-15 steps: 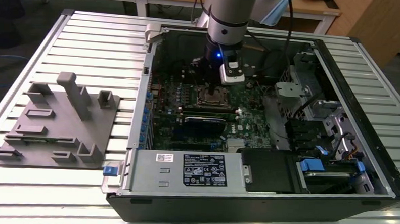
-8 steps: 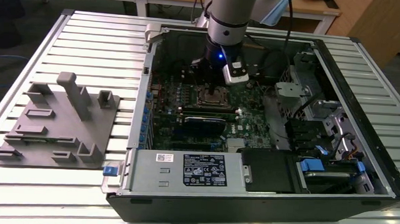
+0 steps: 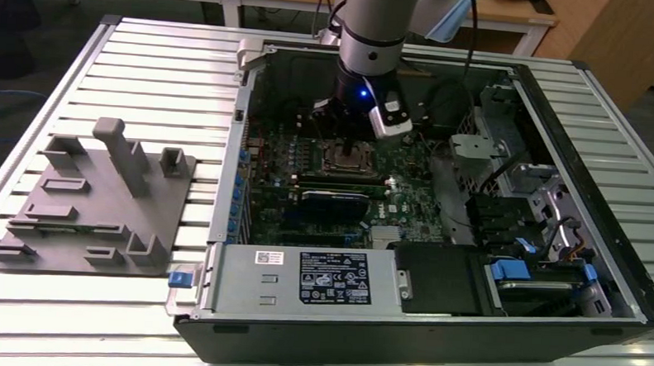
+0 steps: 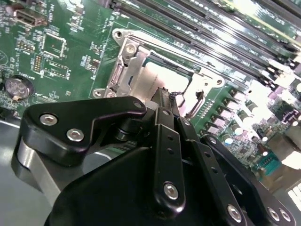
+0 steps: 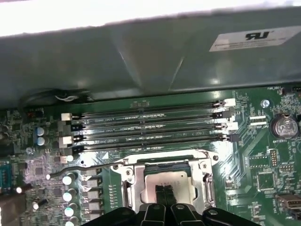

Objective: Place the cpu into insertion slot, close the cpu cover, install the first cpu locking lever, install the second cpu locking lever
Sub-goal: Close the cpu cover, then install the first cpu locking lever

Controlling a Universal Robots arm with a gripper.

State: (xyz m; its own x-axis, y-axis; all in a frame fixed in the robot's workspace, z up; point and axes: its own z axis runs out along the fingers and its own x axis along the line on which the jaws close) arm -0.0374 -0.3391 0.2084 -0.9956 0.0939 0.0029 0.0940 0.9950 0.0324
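In the insertion slot [image 5: 165, 166], near the middle of the motherboard, the cpu [image 5: 178, 179] lies flat with its silver top up. It is square, so no long axis shows, and its edges run parallel to the memory slots [image 5: 150, 125]. The cpu cover [image 5: 128, 182] seems to lie down around it as a silver frame. In both wrist views the gripper [image 5: 162, 189] has its two fingers drawn together with nothing between them, tips over the chip's middle; whether they touch it I cannot tell. The first wrist view adds a thin wire lever [image 5: 84, 170] beside the socket. The exterior view shows the arm standing upright inside the open computer case [image 3: 431, 340] on a slatted table [image 3: 144, 59].
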